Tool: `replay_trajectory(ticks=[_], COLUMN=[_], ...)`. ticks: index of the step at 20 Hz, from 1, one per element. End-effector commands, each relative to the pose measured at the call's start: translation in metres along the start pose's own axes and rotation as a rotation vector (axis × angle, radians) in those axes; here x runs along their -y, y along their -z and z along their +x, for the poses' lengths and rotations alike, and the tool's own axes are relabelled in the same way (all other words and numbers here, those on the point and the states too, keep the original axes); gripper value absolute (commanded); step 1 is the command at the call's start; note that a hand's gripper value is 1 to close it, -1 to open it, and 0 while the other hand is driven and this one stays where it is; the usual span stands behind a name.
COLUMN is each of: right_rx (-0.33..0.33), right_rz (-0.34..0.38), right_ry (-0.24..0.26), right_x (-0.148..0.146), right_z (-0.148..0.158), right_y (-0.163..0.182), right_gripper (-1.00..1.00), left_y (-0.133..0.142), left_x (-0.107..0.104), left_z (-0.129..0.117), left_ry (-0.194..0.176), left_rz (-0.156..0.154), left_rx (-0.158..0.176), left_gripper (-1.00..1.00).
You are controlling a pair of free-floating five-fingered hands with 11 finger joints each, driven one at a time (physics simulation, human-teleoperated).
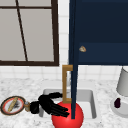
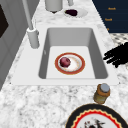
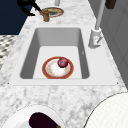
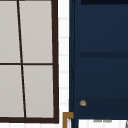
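My left hand (image 1: 51, 105) floats at the sink's front left corner, fingers stretched out straight toward the right and holding nothing. In the left side view the same hand (image 2: 116, 56) hangs just off the counter's front edge, and in the right side view the hand (image 3: 26, 6) is beside the small brown jar (image 3: 45, 15). That grey-lidded jar (image 1: 27, 106) stands just left of the hand. In the sink basin (image 2: 52, 37) lies a red-rimmed plate (image 2: 77, 65) with a dark red round fruit (image 2: 65, 62) on it. A big red round shape (image 1: 75, 120) shows below the hand in the front view.
A navy wall cabinet door (image 1: 73, 62) stands open edge-on with a brass handle (image 1: 66, 83). A patterned plate (image 1: 12, 105) lies left of the jar. At the right are a plate with an aubergine (image 1: 117, 103) and a pale container (image 1: 123, 82). The faucet (image 2: 31, 32) rises behind the sink.
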Motion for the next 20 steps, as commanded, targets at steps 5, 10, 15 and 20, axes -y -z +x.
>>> replay_trajectory(ticks=[5,10,15,20], right_rx=[0.119,0.151,0.196,0.187], right_rz=[0.024,-0.034,-0.049,-0.026], right_ry=[0.005,-0.039,-0.047,-0.016], right_x=[0.043,0.045,0.022,0.001], right_z=[-0.04,-0.067,-0.093,-0.106], right_y=[-0.003,-0.003,-0.006,-0.002], right_gripper=[-1.0,-1.0,-1.0,-1.0], left_y=[0.0,0.0,0.0,0.0], left_x=[0.0,0.0,0.0,0.0], left_z=[0.0,0.0,0.0,0.0], left_ry=[0.0,0.0,0.0,0.0], left_rz=[0.0,0.0,0.0,0.0], left_rx=[0.0,0.0,0.0,0.0], left_gripper=[0.0,0.0,0.0,0.0])
